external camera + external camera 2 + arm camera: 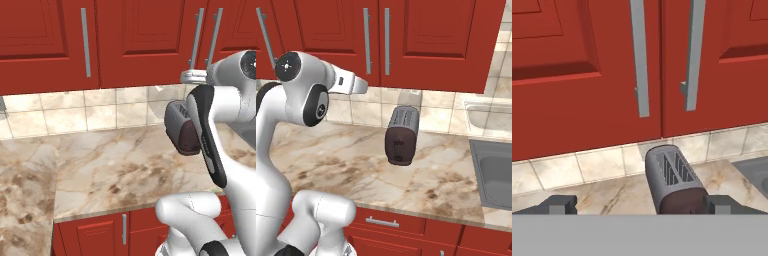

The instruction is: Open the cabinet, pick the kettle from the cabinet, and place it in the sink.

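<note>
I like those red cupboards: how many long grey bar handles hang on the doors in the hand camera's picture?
2: the left handle on the left cabinet door, the right handle on the right door, flanking the centre seam above the toaster. Others may lie outside this picture.

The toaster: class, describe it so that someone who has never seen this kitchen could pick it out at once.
Find the marble counter under the red cabinet doors. Left of the sink, near the tiled wall, stands the toaster: a boxy grey body with dark-brown ends and slots on top, nothing else standing near it.
</note>
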